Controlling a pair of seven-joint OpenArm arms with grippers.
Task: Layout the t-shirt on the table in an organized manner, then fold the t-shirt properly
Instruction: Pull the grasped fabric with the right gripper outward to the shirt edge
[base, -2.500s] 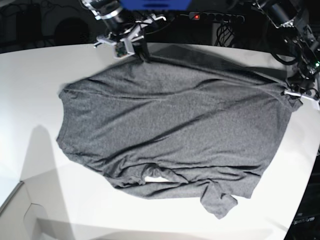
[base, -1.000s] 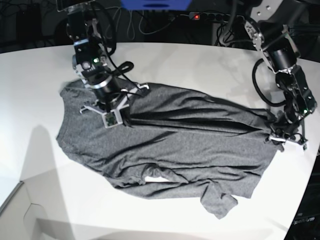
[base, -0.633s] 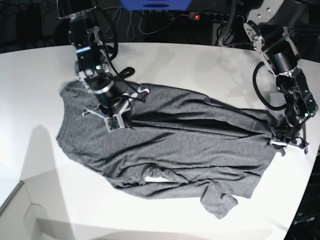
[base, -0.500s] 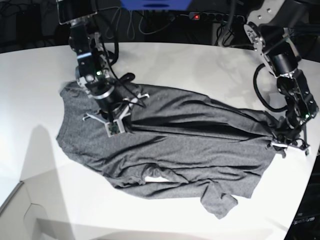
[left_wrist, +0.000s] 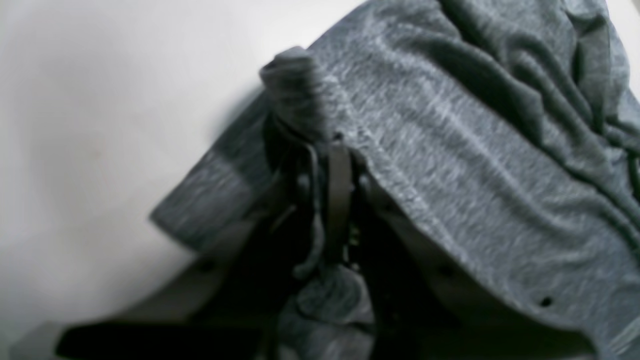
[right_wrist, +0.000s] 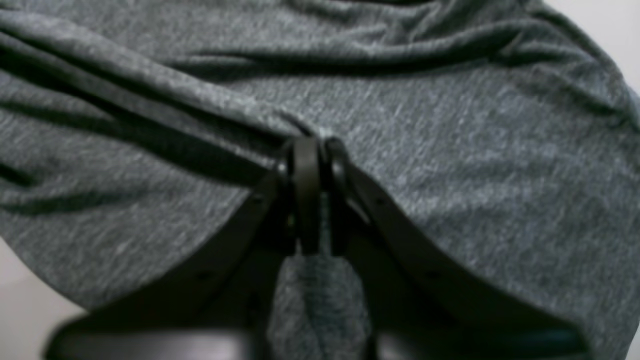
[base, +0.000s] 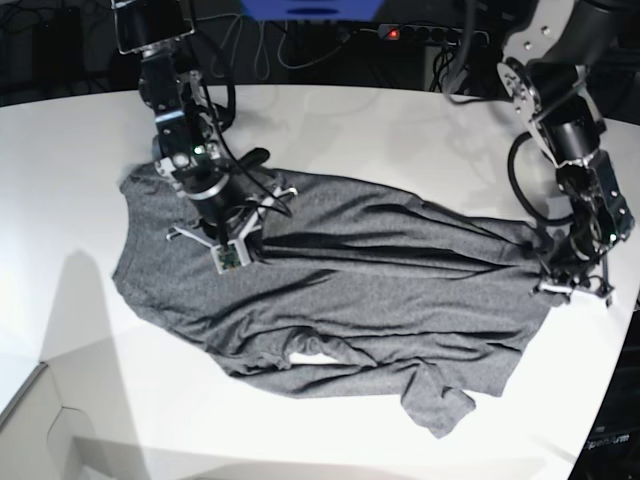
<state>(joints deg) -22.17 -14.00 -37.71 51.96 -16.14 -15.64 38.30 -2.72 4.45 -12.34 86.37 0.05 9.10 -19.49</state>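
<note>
T-shirt (base: 340, 290) long axis runs between your pincers; left pincer (base: 572, 288) clamped on one end, right pincer (base: 240, 240) pinching the cloth partway along.

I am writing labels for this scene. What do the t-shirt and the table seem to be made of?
The t-shirt looks like a soft knit, probably cotton or a blend: heathered grey flecks, matte, and it drapes in loose folds. The table looks like a hard, smooth white laminate or painted board: it is even, faintly glossy, and takes soft shadows. The exact material cannot be told.
</note>
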